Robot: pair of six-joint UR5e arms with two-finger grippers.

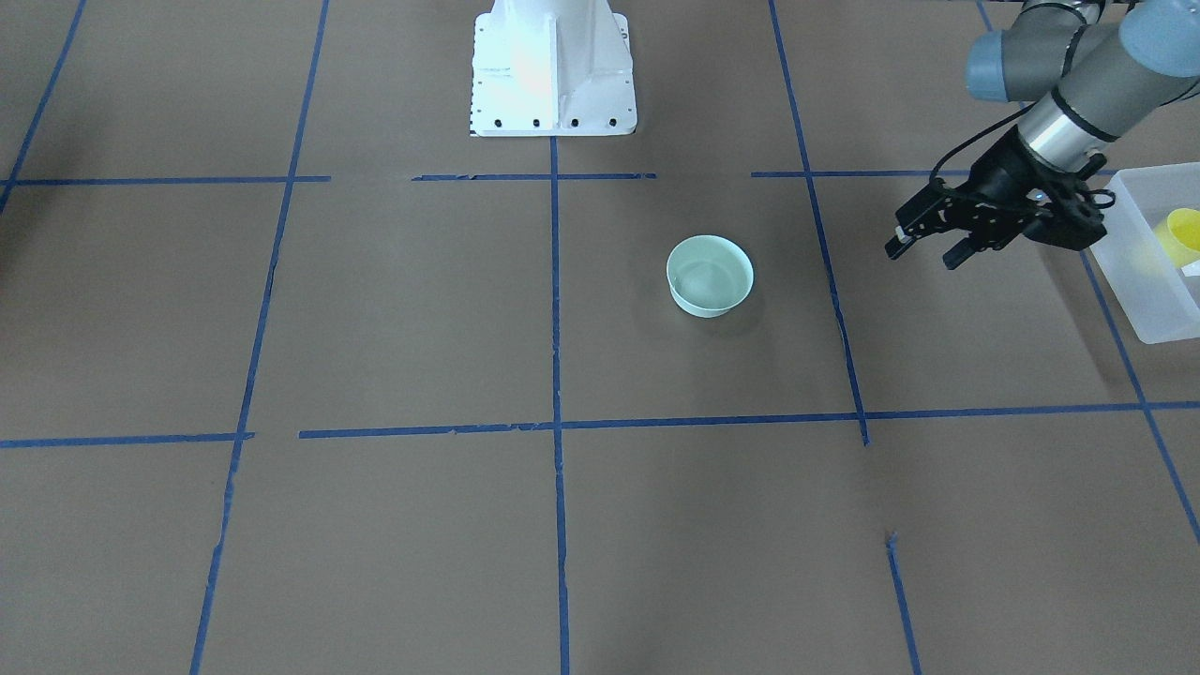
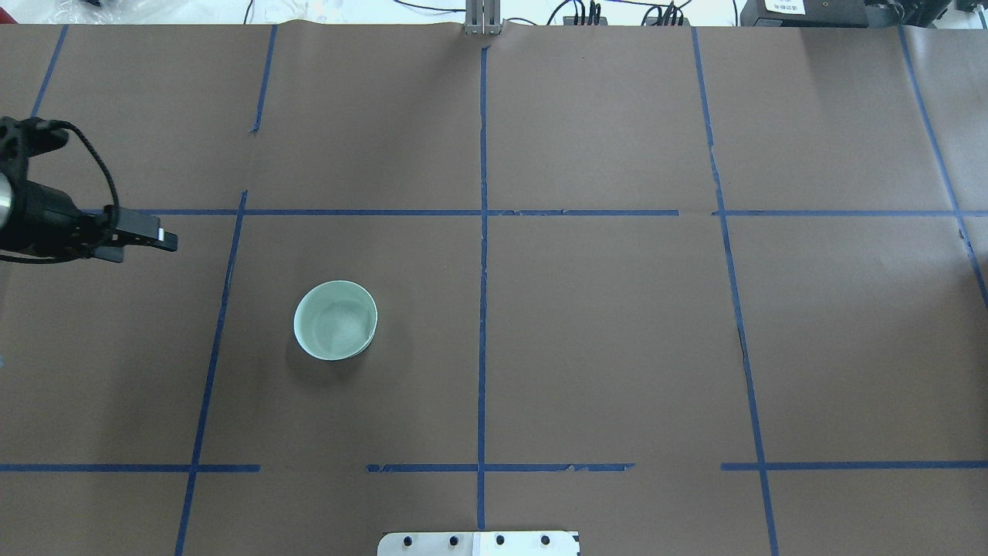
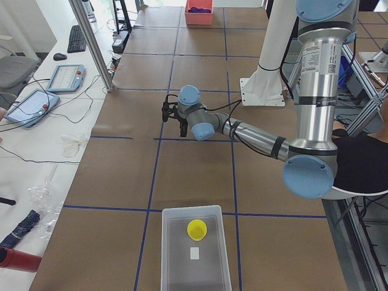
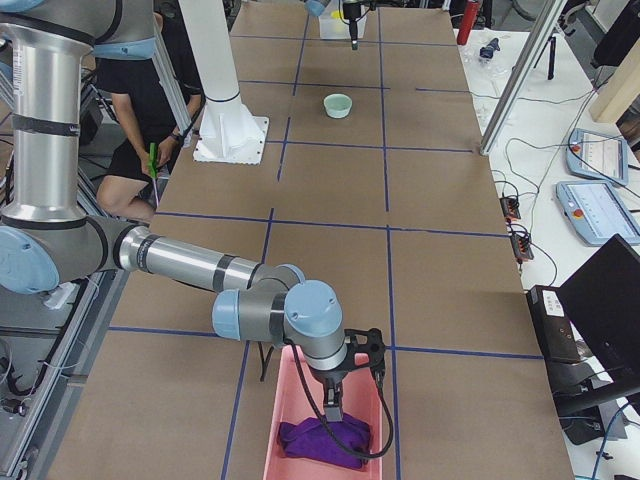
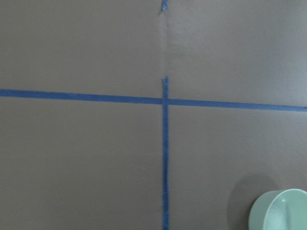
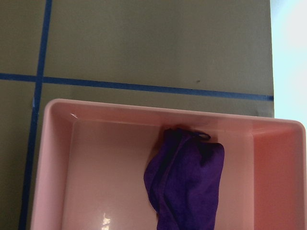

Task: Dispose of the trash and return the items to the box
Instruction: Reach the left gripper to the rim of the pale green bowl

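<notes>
Both arms are made of shiny silver-grey tubes. The left arm (image 3: 316, 91) has round light blue caps on its joints and thin black rings around its tubes. Its tall part has a label with tiny print. The right arm (image 4: 180, 262) looks the same, silver with blue caps and black rings. The left gripper (image 1: 926, 253) is black, with a small white tip on one finger. A thin black cable (image 2: 99, 161) curves along its wrist. The white base (image 1: 553, 70) has a row of little dark screws along one edge.
</notes>
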